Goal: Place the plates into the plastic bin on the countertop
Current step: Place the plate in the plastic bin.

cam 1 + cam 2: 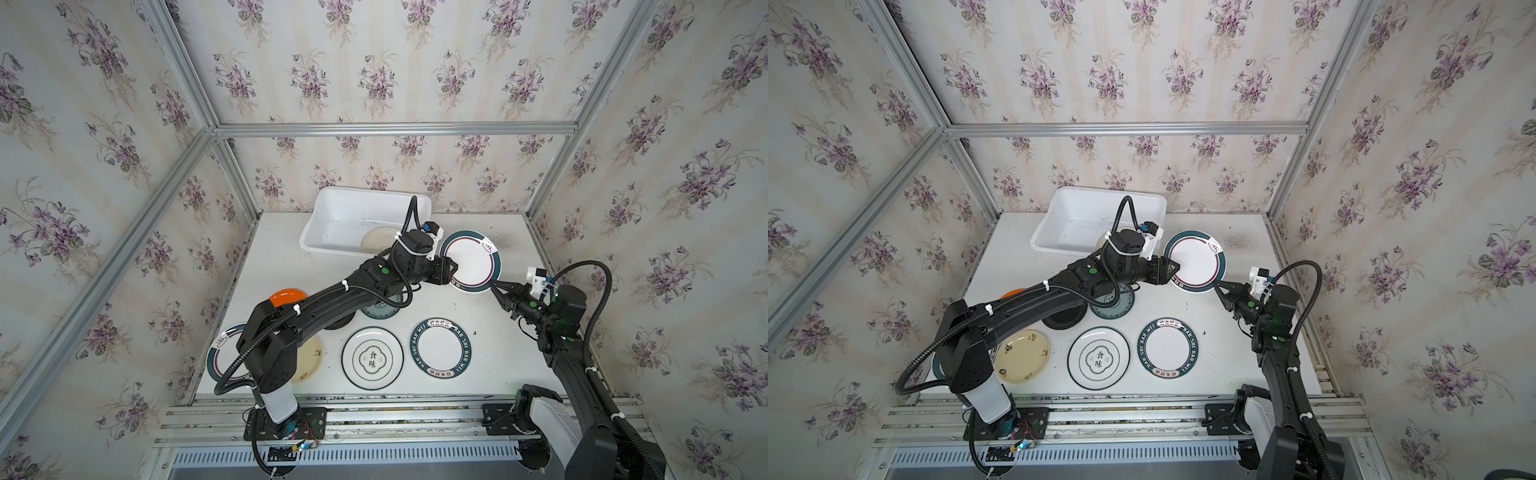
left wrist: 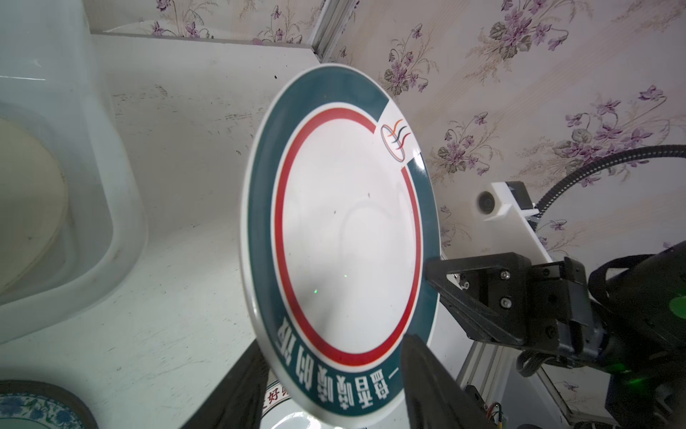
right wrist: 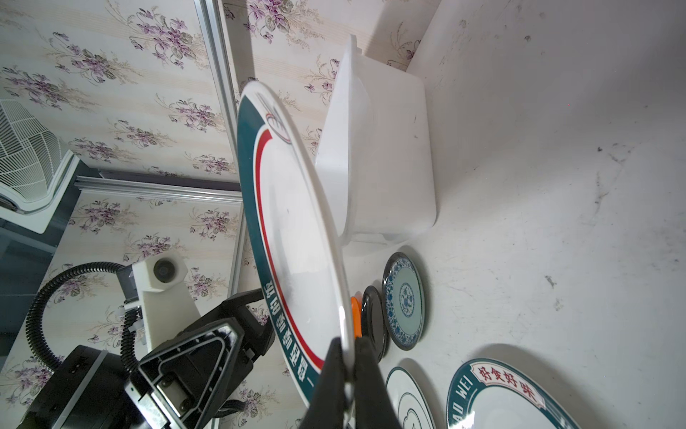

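Pinching the teal-rimmed plate (image 1: 471,261) by its edge with the right fingers (image 3: 326,379), tilted above the table (image 1: 291,270) just beside the bin (image 1: 365,190); straddling the opposite, bin-side edge with the left fingers (image 2: 434,382) spread apart.

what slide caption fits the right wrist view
The right gripper pinches the teal-rimmed plate on edge, left gripper open alongside, plastic bin behind

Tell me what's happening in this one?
The right gripper is shut on the rim of a teal-rimmed plate, holding it tilted above the countertop beside the bin. The left gripper is open, its jaws astride the plate's opposite edge: it looks like a handover. One cream plate lies in the bin; the other plates are on the countertop.
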`<state>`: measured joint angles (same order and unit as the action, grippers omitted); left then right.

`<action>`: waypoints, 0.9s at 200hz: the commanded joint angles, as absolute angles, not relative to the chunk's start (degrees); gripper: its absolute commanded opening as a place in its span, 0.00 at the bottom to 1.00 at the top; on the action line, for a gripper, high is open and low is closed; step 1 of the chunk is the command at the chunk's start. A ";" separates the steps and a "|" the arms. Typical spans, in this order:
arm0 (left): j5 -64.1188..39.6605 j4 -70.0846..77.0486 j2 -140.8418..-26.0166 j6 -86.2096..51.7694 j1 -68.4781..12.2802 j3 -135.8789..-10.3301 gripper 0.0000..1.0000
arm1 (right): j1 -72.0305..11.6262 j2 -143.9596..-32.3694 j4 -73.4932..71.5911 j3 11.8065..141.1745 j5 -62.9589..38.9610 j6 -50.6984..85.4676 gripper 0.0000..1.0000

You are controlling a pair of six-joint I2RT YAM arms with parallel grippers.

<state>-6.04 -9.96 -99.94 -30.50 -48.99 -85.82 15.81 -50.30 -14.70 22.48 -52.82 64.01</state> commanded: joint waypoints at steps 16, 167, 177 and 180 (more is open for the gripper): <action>-6.15 -9.49 -100.51 -30.10 -49.04 -87.26 0.58 | 15.74 -49.85 -17.32 23.66 -54.54 63.28 0.00; -9.89 -9.49 -101.95 -31.37 -49.04 -89.56 0.35 | 15.76 -49.83 -17.67 23.91 -55.81 62.91 0.00; -9.84 -9.49 -101.95 -31.38 -49.04 -89.50 0.33 | 15.73 -49.83 -17.62 23.98 -55.90 62.84 0.00; -9.83 -9.48 -101.93 -31.44 -49.04 -89.49 0.32 | 15.73 -49.79 -17.61 23.88 -55.90 62.84 0.00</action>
